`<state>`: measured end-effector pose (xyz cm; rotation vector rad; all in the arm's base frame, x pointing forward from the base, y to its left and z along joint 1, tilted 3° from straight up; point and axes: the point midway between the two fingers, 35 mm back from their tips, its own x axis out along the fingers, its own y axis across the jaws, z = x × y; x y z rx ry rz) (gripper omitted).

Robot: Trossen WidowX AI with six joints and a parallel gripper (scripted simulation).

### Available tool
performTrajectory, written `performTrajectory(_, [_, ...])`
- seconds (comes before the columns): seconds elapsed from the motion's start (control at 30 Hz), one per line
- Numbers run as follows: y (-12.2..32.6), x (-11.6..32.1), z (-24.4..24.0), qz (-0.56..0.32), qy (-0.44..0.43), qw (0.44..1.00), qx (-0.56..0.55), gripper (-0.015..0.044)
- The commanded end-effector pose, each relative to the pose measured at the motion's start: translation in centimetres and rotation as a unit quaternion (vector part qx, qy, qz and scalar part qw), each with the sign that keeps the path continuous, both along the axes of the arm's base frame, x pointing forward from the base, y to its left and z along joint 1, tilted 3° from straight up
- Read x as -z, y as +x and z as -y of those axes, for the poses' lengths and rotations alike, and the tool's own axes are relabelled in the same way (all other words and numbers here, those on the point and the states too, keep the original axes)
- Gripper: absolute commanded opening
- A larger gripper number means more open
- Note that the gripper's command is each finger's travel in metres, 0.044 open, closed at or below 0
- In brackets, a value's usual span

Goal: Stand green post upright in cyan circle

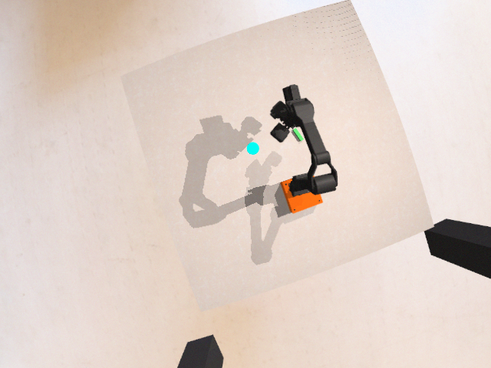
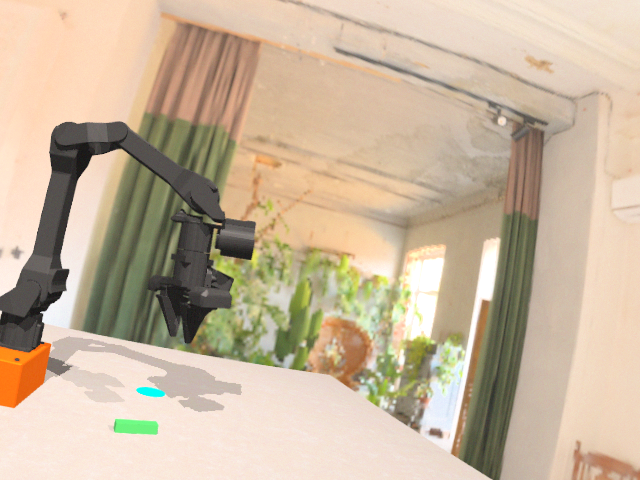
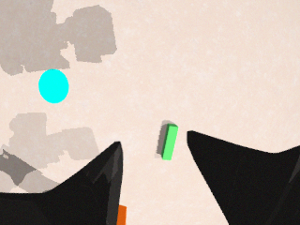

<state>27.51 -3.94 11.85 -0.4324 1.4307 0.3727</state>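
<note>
- Top view: a pale square table top (image 1: 222, 257) lies tilted across the middle of the frame on a cream, mottled floor. Two dark blocks show at the bottom edge and the right edge. The arm rises from an orange base (image 1: 303, 199) right of centre and reaches toward the upper middle. The gripper (image 1: 286, 130) hangs just left of the green post (image 1: 298, 134), which is partly covered by the arm. The cyan circle (image 1: 252, 148) sits further left, apart from the post, at the edge of grey arm shadows.
- Exterior view: the table surface (image 2: 310, 439) fills the lower left. Behind it is a room with a worn plaster ceiling, long green and pink curtains, leafy plants and bright windows. The gripper (image 2: 180, 322) points down, well above the surface, its jaws partly apart with nothing between them. The post (image 2: 135, 426) lies flat in the lower left, nearer the camera than the cyan circle (image 2: 150, 392).
- Wrist view: the two dark fingers fill the lower corners. The post (image 3: 169, 142) lies on the table in the gap between them, near centre. The circle (image 3: 54, 85) is at the upper left, beside blocky shadows.
</note>
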Motion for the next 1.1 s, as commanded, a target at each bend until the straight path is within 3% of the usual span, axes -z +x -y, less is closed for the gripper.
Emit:
performTrajectory(0.0, [-1.0, 1.2, 3.0, -0.019, -0.007, 0.998, 0.066, 0.0233])
performTrajectory(0.13, [-2.1, 1.8, 6.1, -0.03, -0.012, 0.99, 0.138, 0.0233])
performTrajectory(0.3, [-2.0, 2.6, 6.3, -0.031, -0.013, 0.989, 0.141, 0.0233])
performTrajectory(0.57, [-1.5, 12.1, 6.9, -0.031, -0.013, 0.989, 0.141, 0.0233])
performTrajectory(0.7, [-1.8, 13.7, 6.9, -0.031, -0.013, 0.989, 0.141, 0.0233])
performTrajectory(0.97, [-1.8, 13.7, 6.9, -0.031, -0.013, 0.989, 0.141, 0.0023])
performTrajectory(1.07, [-1.8, 13.6, 6.9, -0.031, -0.013, 0.989, 0.141, 0.0023])
